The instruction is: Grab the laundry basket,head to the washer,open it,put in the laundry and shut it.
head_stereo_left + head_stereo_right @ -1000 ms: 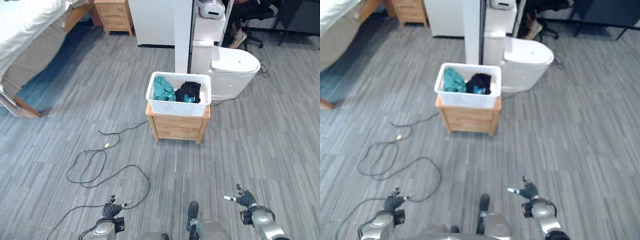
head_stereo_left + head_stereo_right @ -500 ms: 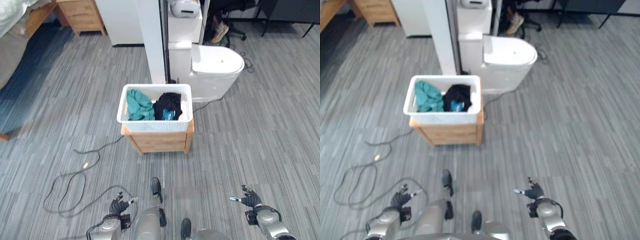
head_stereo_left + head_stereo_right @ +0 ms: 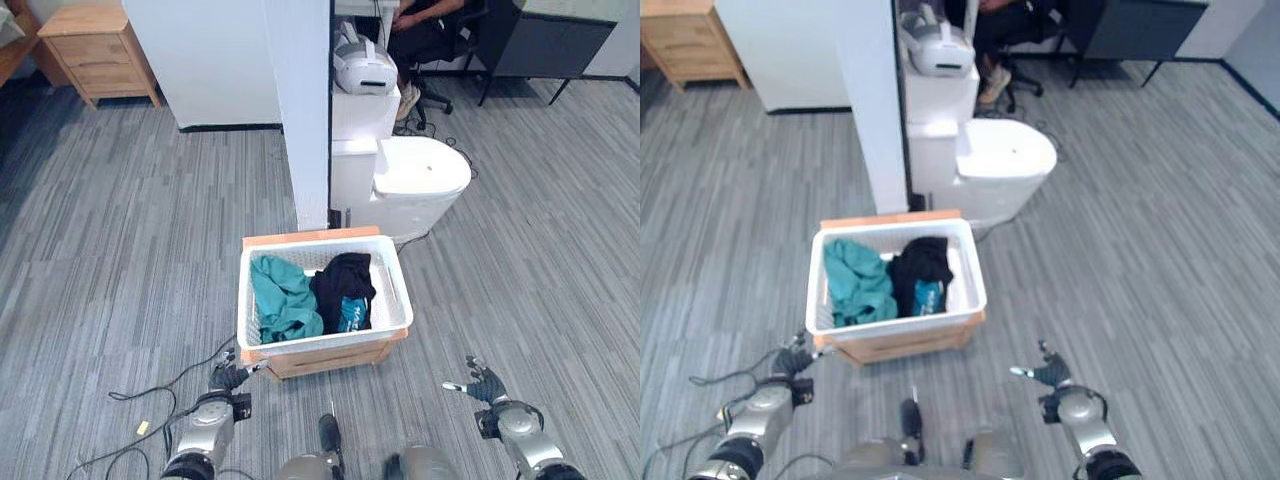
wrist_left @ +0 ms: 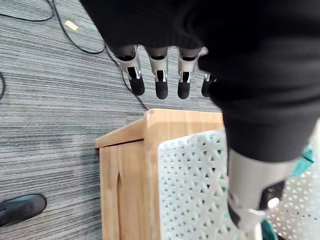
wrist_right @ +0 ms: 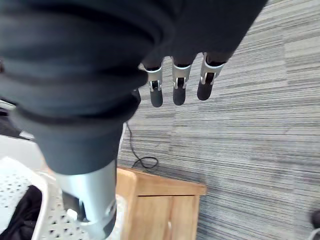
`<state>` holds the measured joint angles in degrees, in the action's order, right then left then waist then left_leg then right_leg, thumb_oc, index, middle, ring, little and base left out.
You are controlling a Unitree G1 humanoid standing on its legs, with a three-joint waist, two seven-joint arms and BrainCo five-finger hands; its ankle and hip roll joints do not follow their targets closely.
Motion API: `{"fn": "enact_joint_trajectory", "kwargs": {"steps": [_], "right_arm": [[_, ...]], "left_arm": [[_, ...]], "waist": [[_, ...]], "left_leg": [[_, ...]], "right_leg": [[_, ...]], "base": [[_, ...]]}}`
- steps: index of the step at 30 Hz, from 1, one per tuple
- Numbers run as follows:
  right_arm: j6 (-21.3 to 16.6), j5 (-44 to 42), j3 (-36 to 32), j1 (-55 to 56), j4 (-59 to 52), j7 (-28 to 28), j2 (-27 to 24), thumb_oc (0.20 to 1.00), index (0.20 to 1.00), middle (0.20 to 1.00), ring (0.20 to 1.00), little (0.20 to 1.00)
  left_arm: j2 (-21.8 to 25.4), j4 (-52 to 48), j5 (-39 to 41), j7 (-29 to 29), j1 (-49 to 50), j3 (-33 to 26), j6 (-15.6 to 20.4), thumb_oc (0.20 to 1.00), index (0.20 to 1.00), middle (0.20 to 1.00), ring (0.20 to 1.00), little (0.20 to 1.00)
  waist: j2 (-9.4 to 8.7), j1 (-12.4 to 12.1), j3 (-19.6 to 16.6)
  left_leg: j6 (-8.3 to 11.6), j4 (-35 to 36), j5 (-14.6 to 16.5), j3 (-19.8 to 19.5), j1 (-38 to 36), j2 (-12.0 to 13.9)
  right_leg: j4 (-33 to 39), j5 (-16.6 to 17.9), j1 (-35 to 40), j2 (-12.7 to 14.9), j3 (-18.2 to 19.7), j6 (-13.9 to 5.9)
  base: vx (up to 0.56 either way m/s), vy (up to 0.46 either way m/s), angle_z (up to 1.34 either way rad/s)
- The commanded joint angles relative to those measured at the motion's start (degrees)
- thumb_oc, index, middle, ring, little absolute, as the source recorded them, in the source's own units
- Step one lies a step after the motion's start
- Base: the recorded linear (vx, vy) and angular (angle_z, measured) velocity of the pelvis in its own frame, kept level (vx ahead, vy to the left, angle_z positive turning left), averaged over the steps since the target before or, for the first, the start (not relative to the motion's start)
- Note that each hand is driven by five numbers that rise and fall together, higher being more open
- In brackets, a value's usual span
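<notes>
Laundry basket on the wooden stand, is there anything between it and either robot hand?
Nothing visible does. The laundry basket sits on the wooden stand, with bare floor between it and the right hand. The left robot hand hangs open close by the stand's corner; the right robot hand hangs open farther off, over open floor.

Ahead of me a white toilet (image 3: 415, 180) stands against a white partition wall (image 3: 300, 110). A white headset (image 3: 362, 68) rests on its tank. 1 low wooden cabinet (image 3: 320, 355) sits just in front of the toilet. Another wooden nightstand (image 3: 95, 50) stands far left. A seated person (image 3: 425, 30) on an office chair shows behind the toilet. Grey plank floor (image 3: 120, 250).
</notes>
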<state>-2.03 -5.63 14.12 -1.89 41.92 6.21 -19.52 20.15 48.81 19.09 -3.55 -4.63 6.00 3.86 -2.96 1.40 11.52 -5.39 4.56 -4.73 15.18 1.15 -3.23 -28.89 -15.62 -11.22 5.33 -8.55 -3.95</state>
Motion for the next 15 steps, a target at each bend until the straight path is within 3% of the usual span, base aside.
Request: {"fn": "enact_joint_trajectory", "kwargs": {"steps": [1,3,6,8,10,15], "right_arm": [[-1.0,-1.4,-1.1,-1.3,0.9,1.4,-2.3,1.000,1.000,1.000,1.000,1.000],[-1.1,-1.2,-1.5,0.0,1.4,1.5,-3.1,1.000,1.000,1.000,1.000,1.000],[-1.2,-1.4,-1.8,0.4,0.7,1.8,-3.9,1.000,1.000,1.000,1.000,1.000],[-1.1,-1.6,-1.8,-0.2,-0.2,1.9,-4.7,1.000,1.000,1.000,1.000,1.000],[-1.5,-1.4,-2.0,-1.2,-2.7,1.9,-5.6,1.000,1.000,1.000,1.000,1.000],[-1.6,-1.2,-2.6,-1.4,-5.9,2.0,-6.4,1.000,1.000,1.000,1.000,1.000]], "left_arm": [[0.7,-1.9,-0.2,-1.0,3.7,-1.0,1.7,1.000,1.000,1.000,1.000,1.000],[-0.4,-1.5,-0.4,-0.4,6.0,-2.0,1.8,1.000,1.000,1.000,1.000,1.000],[-0.8,-1.2,-0.2,-0.2,6.6,-2.2,1.7,1.000,1.000,1.000,1.000,1.000],[-0.9,-1.2,0.5,-0.2,6.5,-2.5,1.6,1.000,1.000,1.000,1.000,1.000],[-1.2,-1.7,1.0,-0.5,7.0,-3.1,1.8,1.000,1.000,1.000,1.000,1.000],[-0.9,-4.5,2.2,-1.4,7.2,-3.4,2.3,1.000,1.000,1.000,1.000,1.000]], "waist": [[-0.21,-0.5,1.6],[-0.53,-0.8,0.9],[-0.68,-1.1,1.1],[-0.77,-1.7,2.0],[-1.38,-1.8,1.8],[-0.02,-1.4,1.0]], "left_leg": [[5.61,-6.8,4.7,0.3,1.5,4.9],[6.39,-6.7,4.5,-0.2,0.7,3.8],[7.41,-9.9,4.2,-1.2,2.7,3.7],[8.39,-12.8,4.9,-4.7,5.4,3.3],[8.62,-15.3,7.6,-8.4,4.7,4.1],[9.01,-9.2,6.6,-10.0,2.4,5.4]], "right_leg": [[16.9,9.4,8.0,-0.8,-4.0,-1.46],[22.9,9.8,11.7,-2.8,-1.3,-0.45],[25.5,10.5,13.1,-2.9,-1.1,0.26],[26.5,11.5,12.9,-2.4,-1.0,0.79],[27.8,13.2,12.2,-0.6,-1.5,0.17],[29.2,13.3,12.0,-0.4,-1.8,-0.50]], "base": [[0.09,-0.065,0.36],[0.08,-0.131,0.31],[-0.03,-0.074,0.40],[-0.12,0.013,0.53],[-0.07,0.095,0.10],[0.02,0.113,0.02]]}}
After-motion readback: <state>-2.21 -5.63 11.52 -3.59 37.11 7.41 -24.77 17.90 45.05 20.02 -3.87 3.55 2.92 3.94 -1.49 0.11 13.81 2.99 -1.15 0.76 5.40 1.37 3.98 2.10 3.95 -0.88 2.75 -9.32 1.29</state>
